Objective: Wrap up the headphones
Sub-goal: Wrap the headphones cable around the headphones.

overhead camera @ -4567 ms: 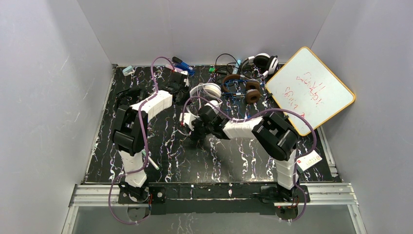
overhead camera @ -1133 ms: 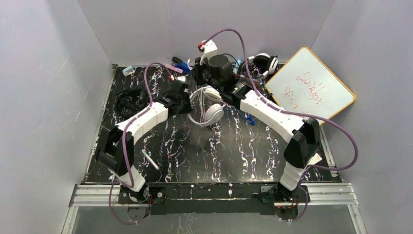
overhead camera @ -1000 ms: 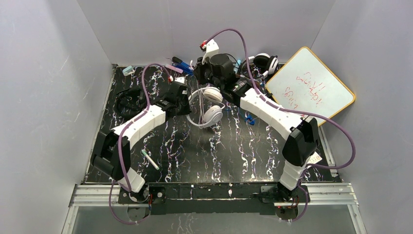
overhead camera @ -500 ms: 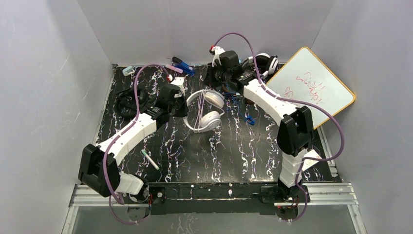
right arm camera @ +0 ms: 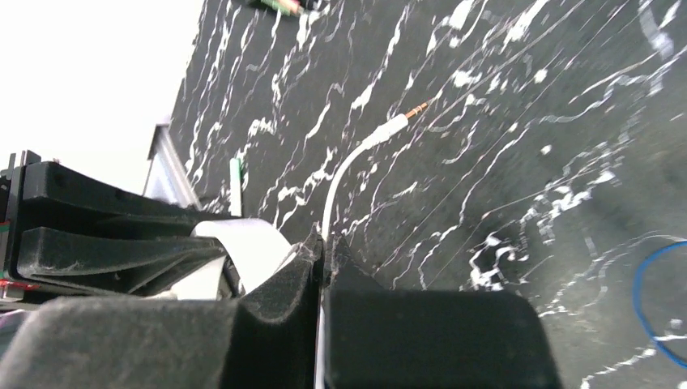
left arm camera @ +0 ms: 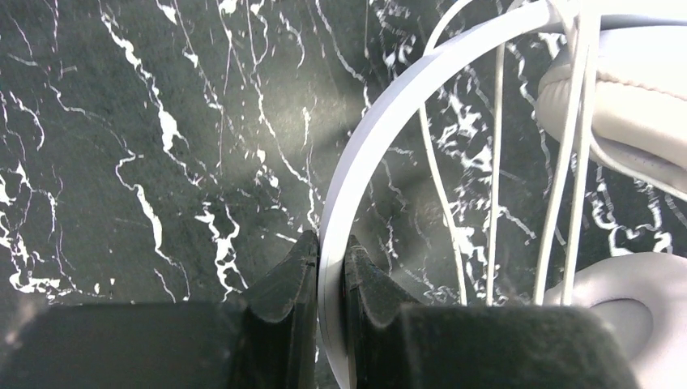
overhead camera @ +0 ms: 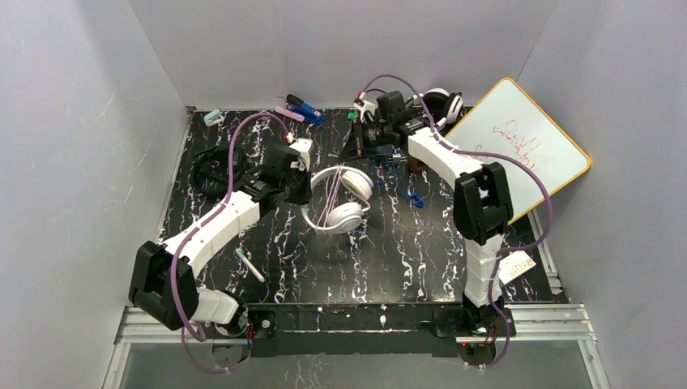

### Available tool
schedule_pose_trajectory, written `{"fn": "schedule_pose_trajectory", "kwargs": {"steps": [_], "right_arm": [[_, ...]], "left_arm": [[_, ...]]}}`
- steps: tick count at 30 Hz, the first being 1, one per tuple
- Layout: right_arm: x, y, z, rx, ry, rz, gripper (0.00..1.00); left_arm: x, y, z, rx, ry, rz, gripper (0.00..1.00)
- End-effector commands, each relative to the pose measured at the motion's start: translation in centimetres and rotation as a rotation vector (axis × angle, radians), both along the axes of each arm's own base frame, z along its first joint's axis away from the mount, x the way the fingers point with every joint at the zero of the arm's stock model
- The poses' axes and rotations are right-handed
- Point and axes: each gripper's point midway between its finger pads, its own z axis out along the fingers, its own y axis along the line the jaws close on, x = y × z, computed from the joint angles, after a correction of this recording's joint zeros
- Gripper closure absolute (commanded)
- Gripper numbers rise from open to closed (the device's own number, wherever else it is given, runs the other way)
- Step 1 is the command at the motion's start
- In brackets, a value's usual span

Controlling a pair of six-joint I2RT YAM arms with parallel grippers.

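Note:
The white headphones (overhead camera: 336,198) are held up above mid-table with their thin white cord (overhead camera: 330,194) looped several times across the headband. My left gripper (overhead camera: 301,188) is shut on the white headband (left arm camera: 389,121), which sits pinched between its fingers (left arm camera: 296,267). The cord strands (left arm camera: 494,162) and both ear cups (left arm camera: 640,97) show beside it. My right gripper (overhead camera: 354,146) is at the far side and is shut on the cord's free end (right arm camera: 356,154), with the plug sticking out ahead. Black headphones (overhead camera: 211,168) lie at the left. The brown-cupped pair is largely hidden under the right arm.
A whiteboard (overhead camera: 514,150) leans at the right. A black-and-white headset (overhead camera: 441,101) and a blue stapler (overhead camera: 304,108) lie along the back wall. A green pen (overhead camera: 249,265) lies near front left, and it also shows in the right wrist view (right arm camera: 235,186). A tag (overhead camera: 514,266) lies at the right edge.
The right gripper has risen from the headphones to the table's far side, taking the cord with it. The left gripper has drawn the headphones a little toward the near left.

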Motion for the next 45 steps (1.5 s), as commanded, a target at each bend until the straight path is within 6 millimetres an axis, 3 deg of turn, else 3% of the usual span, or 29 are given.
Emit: {"fn": "schedule_pose_trajectory", "kwargs": {"steps": [1,4,9,15,21,26,34,39,45], "right_arm": [[-0.6,0.1,-4.4,0.024,0.149,0.048,0.99],[-1.6,0.2,-6.0,0.027,0.230,0.075,0.99],[-3.7,0.4,-7.1,0.066,0.329,0.179,0.93],[-5.2,-0.2,-9.2,0.029,0.405,0.231,0.98],[-7.4,-1.0,-10.5,0.032,0.473,0.313,0.99],[-8.6,-1.3,-10.5,0.066,0.499,0.372,0.99],[-9.3,-1.0,-12.6,0.056,0.565,0.420,0.99],[-10.0,-0.7,-11.8,0.095,0.554,0.468,0.99],[-10.9,-0.2,-10.6,0.114,0.538,0.506,0.99]], "left_arm": [[-2.0,-0.4,0.8,-0.016,-0.014,-0.086,1.00],[-1.6,0.2,0.8,0.015,-0.039,-0.076,1.00],[-1.2,0.5,0.6,0.058,-0.088,-0.118,1.00],[-0.9,0.3,-1.7,0.049,-0.126,-0.124,1.00],[1.7,1.4,-2.5,0.066,-0.260,-0.009,1.00],[2.5,-0.1,-2.4,0.039,-0.321,-0.093,1.00],[4.0,-1.3,-3.7,0.108,-0.310,-0.185,1.00],[5.5,-2.1,-2.0,0.111,-0.366,-0.207,1.00],[5.0,-0.7,1.5,0.133,-0.428,-0.173,1.00]]}}
